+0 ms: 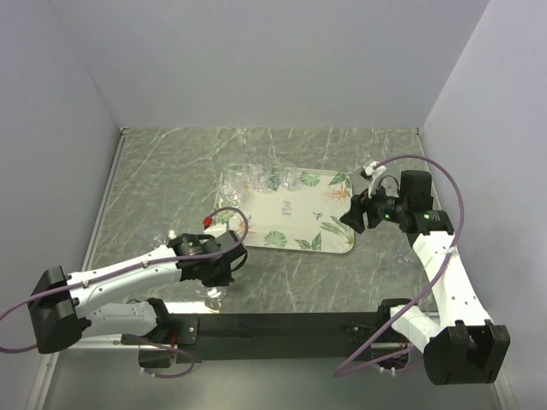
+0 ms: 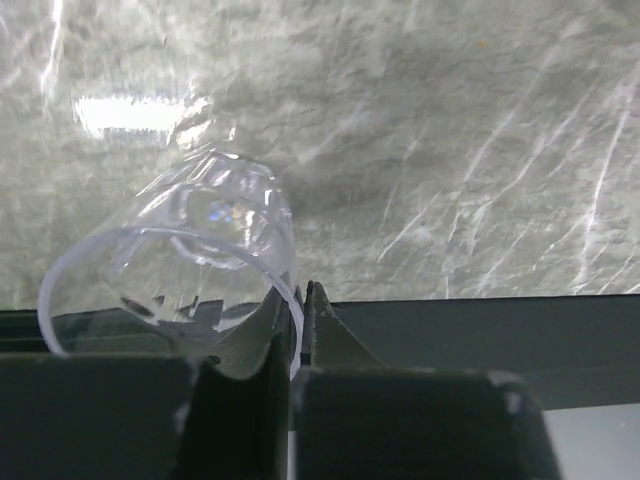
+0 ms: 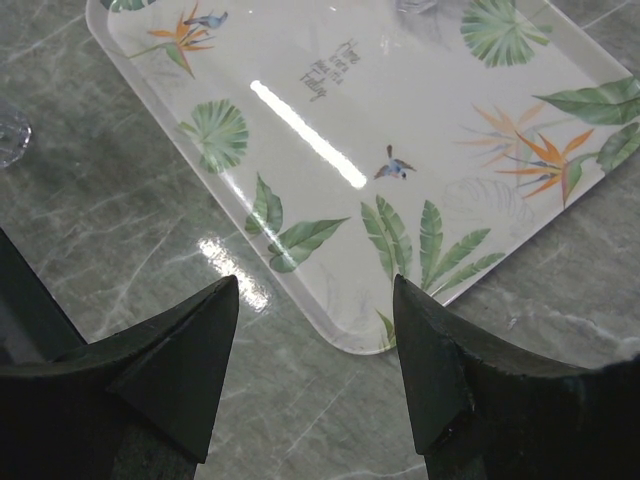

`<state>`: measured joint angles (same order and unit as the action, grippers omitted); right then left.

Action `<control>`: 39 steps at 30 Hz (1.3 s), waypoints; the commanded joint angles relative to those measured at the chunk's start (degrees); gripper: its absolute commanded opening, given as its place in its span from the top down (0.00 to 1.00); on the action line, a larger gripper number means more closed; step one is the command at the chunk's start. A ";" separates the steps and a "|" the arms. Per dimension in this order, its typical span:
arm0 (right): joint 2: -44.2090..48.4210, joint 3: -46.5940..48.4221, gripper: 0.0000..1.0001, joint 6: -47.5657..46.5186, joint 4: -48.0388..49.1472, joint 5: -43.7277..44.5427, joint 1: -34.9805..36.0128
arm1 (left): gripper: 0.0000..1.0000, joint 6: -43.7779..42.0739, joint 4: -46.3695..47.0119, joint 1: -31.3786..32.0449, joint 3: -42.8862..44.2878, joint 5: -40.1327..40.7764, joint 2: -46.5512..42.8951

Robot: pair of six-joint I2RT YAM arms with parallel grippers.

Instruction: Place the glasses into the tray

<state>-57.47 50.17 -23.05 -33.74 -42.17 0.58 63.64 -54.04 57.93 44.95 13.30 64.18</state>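
Observation:
The tray (image 1: 295, 215), cream-white with green leaves and orange flowers, lies in the middle of the table. Several clear glasses (image 1: 256, 178) stand at its far left corner, some on it. My left gripper (image 1: 219, 280) is near the table's front edge, in front of the tray's left end. In the left wrist view it (image 2: 297, 312) is shut on the rim of a clear glass (image 2: 190, 255) that hangs tilted over the marble. My right gripper (image 1: 355, 218) is open and empty over the tray's right end. In the right wrist view its fingers (image 3: 316, 300) frame the corner of the tray (image 3: 400, 150).
Another clear glass (image 1: 400, 256) stands on the marble right of the tray, beside the right arm. A faint glass (image 1: 158, 239) shows behind the left arm. A glass base (image 3: 8, 130) sits at the left edge of the right wrist view. Grey walls enclose the table.

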 commanded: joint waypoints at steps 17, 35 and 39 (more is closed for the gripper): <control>0.69 -0.07 0.30 0.29 1.83 -1.33 -2.16 | 1.00 -17.92 4.19 -4.22 20.96 15.88 7.53; 0.34 -0.16 0.30 0.11 1.83 -1.07 -2.95 | 1.00 -33.49 16.95 -18.38 28.18 7.62 25.28; -0.01 -0.16 0.30 0.20 1.83 -0.89 -2.86 | 0.99 -34.28 17.74 -19.00 28.09 7.09 27.75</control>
<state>-57.54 50.15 -23.03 -33.67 -42.76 -1.89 31.70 -39.38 39.35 70.63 20.99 91.53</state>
